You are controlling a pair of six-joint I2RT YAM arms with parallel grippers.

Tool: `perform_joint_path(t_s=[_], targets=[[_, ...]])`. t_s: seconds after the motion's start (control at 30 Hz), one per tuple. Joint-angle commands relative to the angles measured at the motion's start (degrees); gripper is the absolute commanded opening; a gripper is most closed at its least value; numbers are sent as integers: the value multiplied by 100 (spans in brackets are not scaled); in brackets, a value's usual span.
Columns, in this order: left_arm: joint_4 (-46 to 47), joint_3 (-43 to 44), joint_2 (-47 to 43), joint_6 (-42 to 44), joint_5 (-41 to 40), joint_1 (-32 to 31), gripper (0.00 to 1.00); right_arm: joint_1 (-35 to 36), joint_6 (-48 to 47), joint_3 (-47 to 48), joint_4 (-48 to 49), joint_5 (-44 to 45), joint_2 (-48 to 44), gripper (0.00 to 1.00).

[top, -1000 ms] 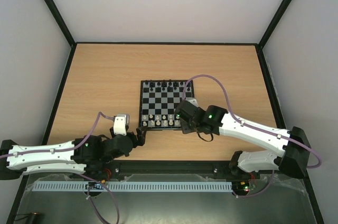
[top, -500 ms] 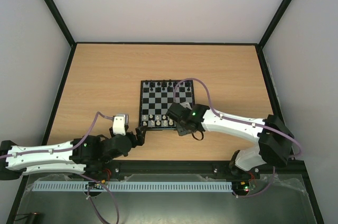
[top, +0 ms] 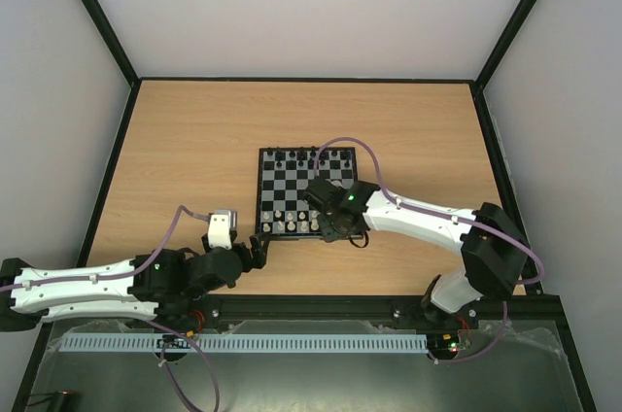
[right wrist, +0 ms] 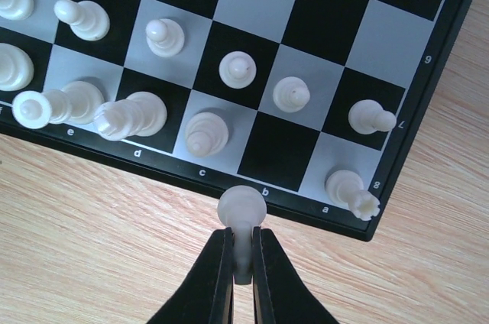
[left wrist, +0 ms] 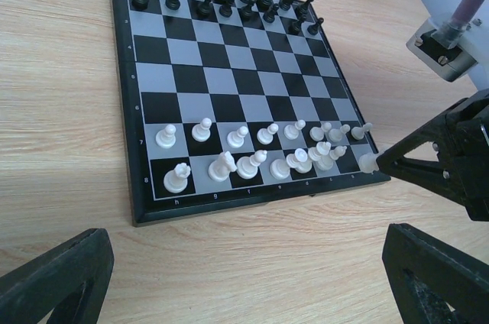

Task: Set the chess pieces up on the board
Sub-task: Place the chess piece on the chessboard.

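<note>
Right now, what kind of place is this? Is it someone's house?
Probably a robot test cell in a lab, not a house. A left arm and a right arm are bolted by a wooden table, plain white walls box it in, and a small chessboard sits on it.

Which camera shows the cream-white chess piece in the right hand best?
Right wrist: the cream-white chess piece sits close-up, pinched in the right hand over the chequered board's border. Left wrist shows it small; the top view hides it under the right arm.
</note>
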Motion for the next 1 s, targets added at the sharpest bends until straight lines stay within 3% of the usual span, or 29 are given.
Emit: perform_joint_path(t_s=[0.0,0.97], targets=[[29,-46,24,66,-34,26,99,-165,-248,102,-412,-119,54,6],[107,-53,146,121,-12,94,99,-606,-729,3,-170,-470,545,5]])
